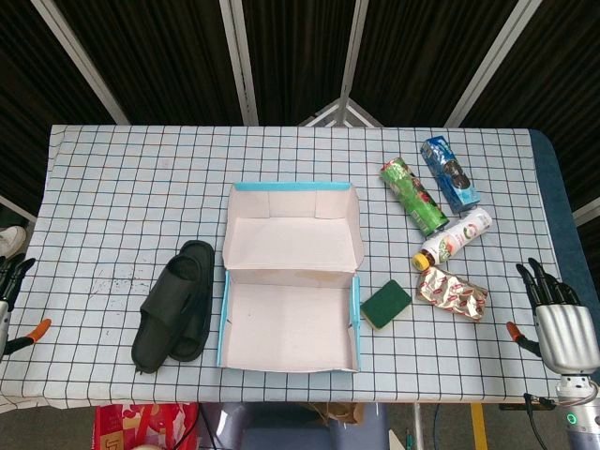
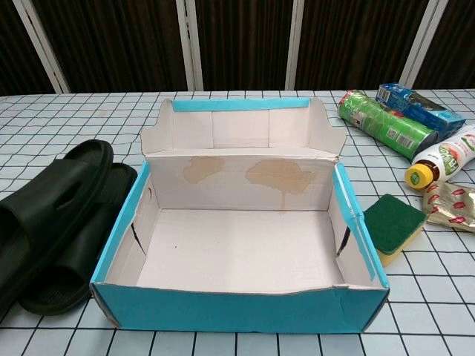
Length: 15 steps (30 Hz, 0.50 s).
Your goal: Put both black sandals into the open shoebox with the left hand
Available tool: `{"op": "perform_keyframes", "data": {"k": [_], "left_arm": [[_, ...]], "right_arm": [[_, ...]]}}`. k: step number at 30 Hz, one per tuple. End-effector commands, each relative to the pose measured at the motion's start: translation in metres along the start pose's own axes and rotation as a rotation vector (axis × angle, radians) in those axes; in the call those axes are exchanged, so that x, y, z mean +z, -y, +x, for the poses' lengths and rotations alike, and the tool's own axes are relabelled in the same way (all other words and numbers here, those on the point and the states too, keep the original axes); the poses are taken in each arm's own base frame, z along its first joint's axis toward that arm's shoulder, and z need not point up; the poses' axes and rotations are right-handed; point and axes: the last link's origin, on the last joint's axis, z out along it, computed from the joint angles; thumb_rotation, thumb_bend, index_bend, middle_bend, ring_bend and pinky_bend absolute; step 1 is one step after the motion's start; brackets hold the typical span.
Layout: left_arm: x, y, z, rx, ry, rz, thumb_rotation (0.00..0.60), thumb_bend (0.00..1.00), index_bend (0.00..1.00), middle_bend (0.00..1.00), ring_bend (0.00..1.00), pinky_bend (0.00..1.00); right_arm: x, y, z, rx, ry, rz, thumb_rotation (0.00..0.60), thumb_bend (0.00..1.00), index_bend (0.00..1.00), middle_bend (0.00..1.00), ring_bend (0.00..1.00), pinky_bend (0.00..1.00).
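Both black sandals (image 1: 174,304) are lying side by side on the counter (image 1: 122,187) just left of the open shoebox (image 1: 291,328), looking light, rubbery and easiest to grab by the strap, while the left hand (image 1: 11,277) is waiting empty, fingers apart.

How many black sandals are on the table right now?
2. Both lie side by side, touching, left of the open shoebox: one sandal further left, the other sandal nearer the box. Neither is inside yet.
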Motion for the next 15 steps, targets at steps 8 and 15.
{"op": "perform_keyframes", "data": {"k": [8, 15], "left_arm": [[0.003, -0.008, -0.005, 0.012, 0.020, -0.028, 0.600, 0.30, 0.10, 0.07, 0.00, 0.08], [0.004, -0.027, -0.016, 0.037, 0.081, -0.128, 0.600, 0.27, 0.10, 0.05, 0.00, 0.08]], "right_arm": [[-0.006, -0.002, 0.002, 0.009, -0.005, -0.010, 0.600, 0.23, 0.11, 0.07, 0.19, 0.25], [-0.011, -0.005, 0.001, 0.022, 0.018, -0.052, 0.600, 0.24, 0.11, 0.07, 0.19, 0.25]]}}
